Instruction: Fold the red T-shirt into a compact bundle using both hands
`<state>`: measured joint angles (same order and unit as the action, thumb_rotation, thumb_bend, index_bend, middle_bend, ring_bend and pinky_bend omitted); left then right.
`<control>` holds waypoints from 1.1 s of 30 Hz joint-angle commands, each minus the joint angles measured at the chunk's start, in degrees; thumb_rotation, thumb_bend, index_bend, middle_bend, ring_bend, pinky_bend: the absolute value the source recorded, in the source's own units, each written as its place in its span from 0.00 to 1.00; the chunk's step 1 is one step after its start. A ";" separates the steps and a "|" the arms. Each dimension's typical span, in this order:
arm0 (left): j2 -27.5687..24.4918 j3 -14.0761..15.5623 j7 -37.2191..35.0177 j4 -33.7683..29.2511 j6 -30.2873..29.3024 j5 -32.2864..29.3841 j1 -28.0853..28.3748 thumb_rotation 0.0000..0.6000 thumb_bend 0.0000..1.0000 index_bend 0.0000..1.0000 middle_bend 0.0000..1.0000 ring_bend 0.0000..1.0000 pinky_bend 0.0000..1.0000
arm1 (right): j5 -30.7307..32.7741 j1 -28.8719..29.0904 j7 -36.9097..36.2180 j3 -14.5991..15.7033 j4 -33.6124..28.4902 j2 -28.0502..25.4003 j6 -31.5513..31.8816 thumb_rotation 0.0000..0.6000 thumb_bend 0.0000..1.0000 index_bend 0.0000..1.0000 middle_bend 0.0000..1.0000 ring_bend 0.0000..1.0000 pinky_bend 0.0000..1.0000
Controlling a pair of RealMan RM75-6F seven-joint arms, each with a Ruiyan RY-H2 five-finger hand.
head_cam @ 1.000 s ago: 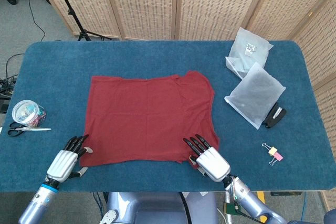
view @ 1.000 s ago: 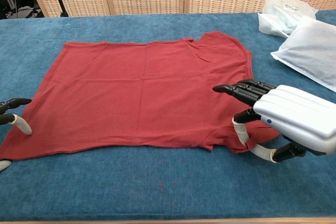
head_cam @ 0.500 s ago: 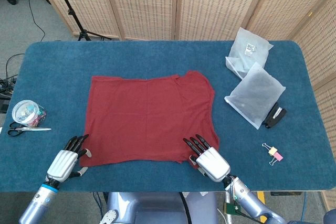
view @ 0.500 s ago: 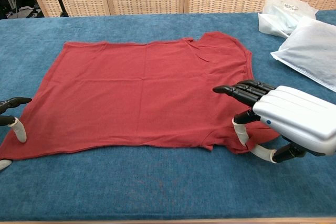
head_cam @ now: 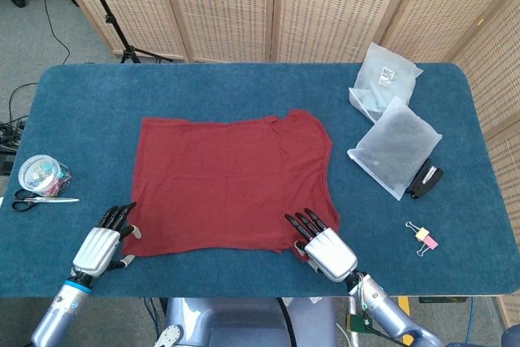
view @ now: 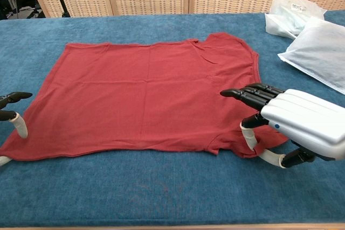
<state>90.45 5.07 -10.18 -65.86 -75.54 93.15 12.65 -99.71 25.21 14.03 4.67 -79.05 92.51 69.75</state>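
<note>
Left hand [head_cam: 99, 243] back; T-shirt [head_cam: 231, 180] crosswise

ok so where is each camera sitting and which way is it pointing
Head view: high above the near edge, looking steeply down on the whole table; shows the left hand, the right hand, both forearms and some of the robot's base.
Chest view: low at the near edge, looking across the table toward the screens; shows the right hand large and only the left hand's fingertips.
Shared: the T-shirt lying flat, both hands at its near corners, and the plastic bags.
</note>
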 commanded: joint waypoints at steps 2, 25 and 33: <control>-0.12 0.23 0.41 -0.17 0.20 0.05 0.08 1.00 0.63 0.52 0.00 0.00 0.00 | 0.24 0.02 0.03 -0.07 0.04 0.03 -0.21 1.00 0.57 0.61 0.00 0.00 0.00; 0.17 0.47 0.52 0.27 -0.11 -0.15 0.06 1.00 0.71 0.68 0.00 0.00 0.00 | 0.38 -0.14 -0.73 0.00 0.64 -0.61 0.16 1.00 0.57 0.61 0.00 0.00 0.00; -0.13 0.83 0.59 -0.09 -0.60 0.25 -0.07 1.00 0.71 0.69 0.00 0.00 0.00 | -0.33 -0.11 -1.50 0.34 0.32 -1.10 0.64 1.00 0.57 0.61 0.00 0.00 0.00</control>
<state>90.33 5.90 -9.59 -65.94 -76.13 93.40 12.59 -100.03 25.10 12.53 5.01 -78.73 91.41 70.39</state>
